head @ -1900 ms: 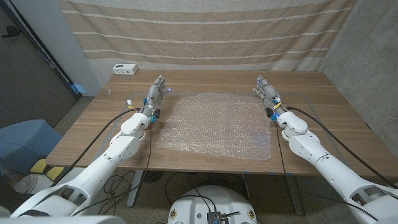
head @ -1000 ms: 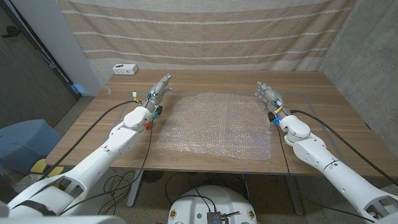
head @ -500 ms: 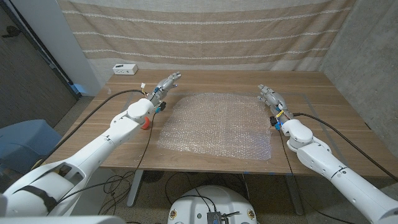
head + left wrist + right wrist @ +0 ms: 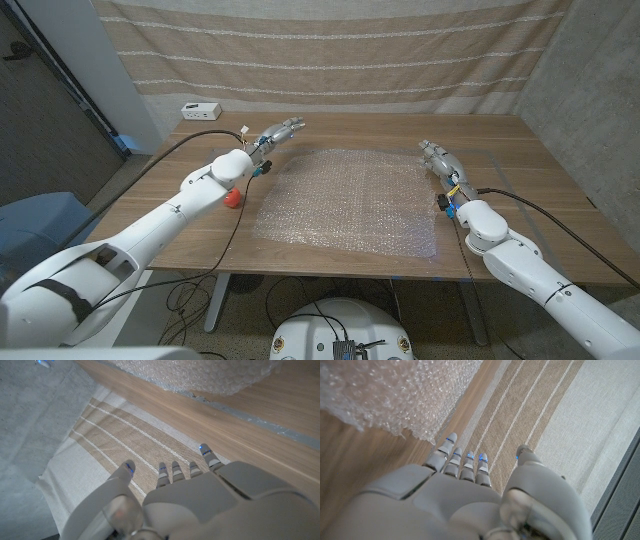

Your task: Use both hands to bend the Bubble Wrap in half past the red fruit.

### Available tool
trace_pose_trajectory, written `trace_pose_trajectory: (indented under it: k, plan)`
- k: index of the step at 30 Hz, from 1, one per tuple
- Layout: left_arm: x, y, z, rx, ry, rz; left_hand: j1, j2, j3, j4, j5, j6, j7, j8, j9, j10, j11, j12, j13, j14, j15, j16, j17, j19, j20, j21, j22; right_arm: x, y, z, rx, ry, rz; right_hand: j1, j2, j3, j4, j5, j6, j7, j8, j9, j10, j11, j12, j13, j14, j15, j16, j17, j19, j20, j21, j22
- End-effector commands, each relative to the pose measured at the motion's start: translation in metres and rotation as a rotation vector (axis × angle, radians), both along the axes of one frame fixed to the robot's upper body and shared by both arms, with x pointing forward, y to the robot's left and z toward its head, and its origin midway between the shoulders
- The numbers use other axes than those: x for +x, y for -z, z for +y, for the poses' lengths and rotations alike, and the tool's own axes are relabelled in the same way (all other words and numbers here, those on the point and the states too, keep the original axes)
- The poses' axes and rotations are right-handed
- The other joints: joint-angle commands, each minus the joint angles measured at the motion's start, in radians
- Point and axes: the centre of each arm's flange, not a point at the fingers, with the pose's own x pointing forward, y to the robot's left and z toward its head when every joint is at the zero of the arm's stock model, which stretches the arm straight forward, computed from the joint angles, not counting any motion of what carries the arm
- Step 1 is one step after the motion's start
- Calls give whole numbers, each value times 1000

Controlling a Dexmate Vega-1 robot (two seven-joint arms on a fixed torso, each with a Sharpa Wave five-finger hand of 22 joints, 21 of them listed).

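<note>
Bubble Wrap (image 4: 345,198) flat — left hand (image 4: 279,132), right hand (image 4: 438,156) flank it, empty.

Red fruit (image 4: 232,197) beside Bubble Wrap (image 4: 345,199)

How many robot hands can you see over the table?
2. The left hand hovers by the bubble wrap's far left corner; the right hand is at its far right corner. Both hold nothing.

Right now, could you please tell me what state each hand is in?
Left hand: open, holding nothing, near the far left corner of the Bubble Wrap.
Right hand: open, holding nothing, at its far right corner.
</note>
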Motion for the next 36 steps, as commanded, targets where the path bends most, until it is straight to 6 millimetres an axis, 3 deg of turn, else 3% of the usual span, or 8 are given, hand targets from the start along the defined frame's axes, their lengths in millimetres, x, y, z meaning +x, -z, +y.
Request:
trace_pose_trajectory:
  k: [1,12,15,17,19,29,31,36]
  plan:
    - [-2,-6,-18,238,-27,-32,13,4,2,-7,-2,2,-1,0,3,0,7,-3,6,-16,-8,9,0,-142,6,-5,6,-31,12,7,-39,35,-4,14,1,2,-8,-5,8,-4,3,4,9,1,2,5,14,-3,3,2,11,0,7,2]
    - [-8,-6,-22,348,-15,-52,32,12,13,-25,-6,44,1,5,4,34,3,2,6,11,-26,11,-2,-119,-1,-6,6,-59,23,14,-97,115,36,19,1,9,-16,-14,9,-3,0,5,19,3,2,6,31,-1,6,2,27,1,11,2]
    - [-10,-6,-22,397,-13,-57,43,11,18,-37,-8,86,10,11,4,64,2,7,6,36,-32,14,-2,-95,-4,-5,6,-67,26,17,-110,135,46,21,0,10,-19,-16,9,-3,-1,5,19,2,1,6,33,-2,5,2,28,1,11,2]
    - [-10,-5,-22,415,-6,-54,53,12,24,-49,-10,120,18,11,5,97,2,11,6,90,-48,24,-2,-62,-20,-2,6,-73,29,18,-121,153,51,22,0,12,-20,-16,8,-3,-1,5,20,2,1,6,33,-2,5,2,28,1,11,2]
    - [-11,-4,-22,432,2,-44,61,10,29,-60,-11,153,31,14,5,131,9,17,6,123,-50,25,-3,-43,-20,-2,6,-79,31,20,-135,173,57,24,0,13,-22,-18,8,-2,-1,5,19,1,1,6,33,-2,4,1,29,0,11,2]
    - [-17,-2,-18,521,-20,-75,69,7,38,-76,-13,260,63,27,6,225,18,31,6,187,-70,21,-2,-2,-31,-5,6,-109,47,25,-164,252,113,35,-2,17,-36,-30,9,-3,-3,5,30,-2,1,6,50,-5,7,1,43,0,13,2]
    - [-18,-2,-17,544,-22,-80,67,7,39,-77,-13,247,52,15,6,227,16,27,6,210,-77,25,-2,13,-29,-3,6,-113,49,26,-167,258,125,36,-1,18,-38,-33,10,-3,-2,6,35,-1,2,6,57,-6,9,2,49,-1,15,3]
    - [-20,-1,-16,583,-37,-97,71,12,45,-80,-12,255,53,11,7,232,23,23,7,225,-77,23,-2,33,-27,0,6,-124,53,31,-180,281,177,37,1,18,-40,-38,13,-3,-2,6,43,0,4,6,67,-7,12,3,59,1,17,3]
